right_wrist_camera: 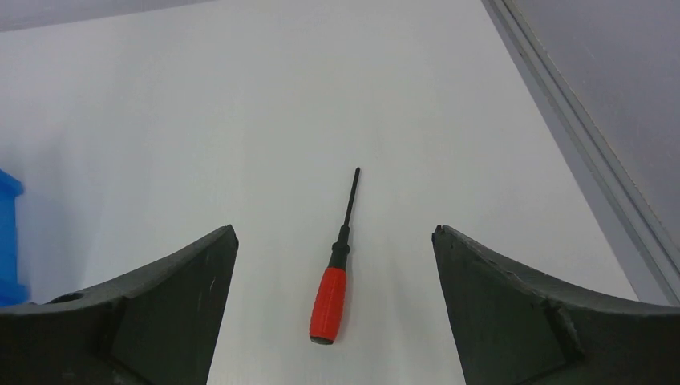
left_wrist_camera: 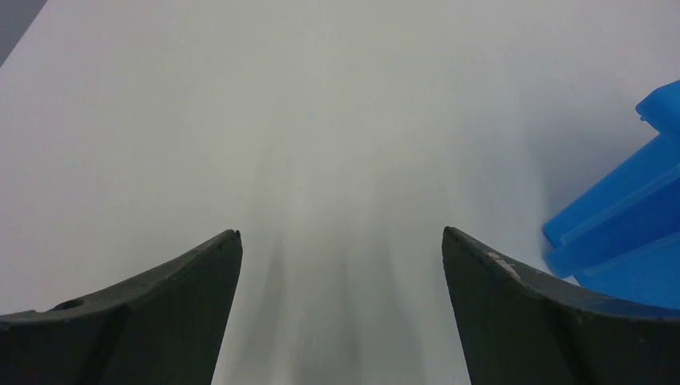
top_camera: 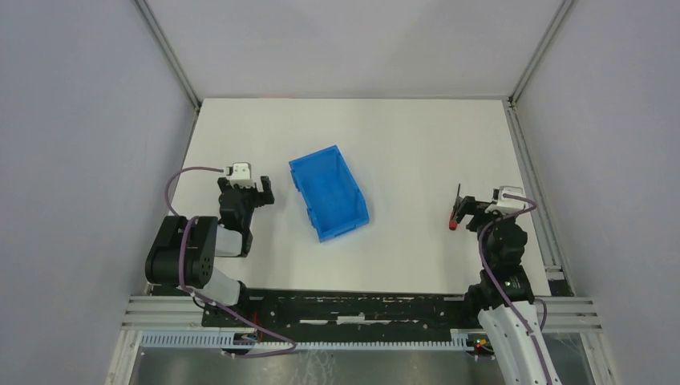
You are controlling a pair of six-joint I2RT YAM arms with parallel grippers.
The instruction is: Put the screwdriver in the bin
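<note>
My right claw (right_wrist_camera: pixel 334 230) gaping wide, red-handled, thin black-shafted screwdriver (right_wrist_camera: pixel 330 293) lying flat on smooth white table (right_wrist_camera: pixel 200 120) between my curved fingers (right_wrist_camera: pixel 160 313), blue plastic bin (top_camera: pixel 330 192) sitting well apart.

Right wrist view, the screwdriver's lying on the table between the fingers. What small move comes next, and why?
Probably lower the right gripper straight down around the screwdriver, at its red handle. The jaws stand open, it lies flat on the table between them, untouched, and the bin is off to the left.
</note>
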